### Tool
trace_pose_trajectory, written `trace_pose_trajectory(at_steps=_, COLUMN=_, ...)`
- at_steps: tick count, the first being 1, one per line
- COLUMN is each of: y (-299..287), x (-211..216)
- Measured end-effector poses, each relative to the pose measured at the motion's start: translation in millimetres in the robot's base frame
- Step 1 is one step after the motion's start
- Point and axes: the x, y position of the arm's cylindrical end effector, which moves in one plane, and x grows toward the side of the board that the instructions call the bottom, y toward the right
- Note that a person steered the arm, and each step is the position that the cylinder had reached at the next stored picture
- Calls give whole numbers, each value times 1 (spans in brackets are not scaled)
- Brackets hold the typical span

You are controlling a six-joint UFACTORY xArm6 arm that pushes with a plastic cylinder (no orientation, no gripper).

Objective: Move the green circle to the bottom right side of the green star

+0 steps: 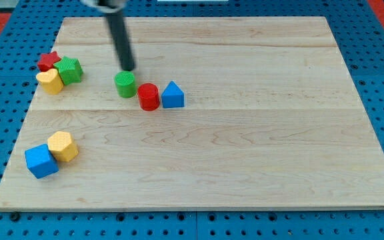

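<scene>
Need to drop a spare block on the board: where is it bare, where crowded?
Bare: everything to the view's right of the blue triangular block, and the wooden board's bottom strip beyond the yellow hexagonal block. Crowded: the red, green and yellow cluster at upper left, and my tip above the green cylinder.

One camera is looking down on the counter (245, 153) from above and from the side of the view's bottom edge, tilting forward; the far edge is appearing shorter than the near one; the whole wooden top is fitting inside the frame, with a strip of blue pegboard (379, 80) showing around it; the camera is sitting at a middling distance, near enough that block shapes are reading clearly; the rod (120, 37) is entering from the view's top; no second view is sharing the scene.
</scene>
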Motion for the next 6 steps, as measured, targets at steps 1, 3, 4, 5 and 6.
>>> trace_pose_trajectory(at_steps=1, y=10, x=36)
trace_pose_trajectory(at_steps=3, y=-58, x=51)
trace_pose_trajectory(at_steps=4, y=-17, x=66)
trace_pose_trajectory(at_steps=5, y=-63, x=67)
trace_pose_trajectory(at_steps=6, y=-100, x=61)
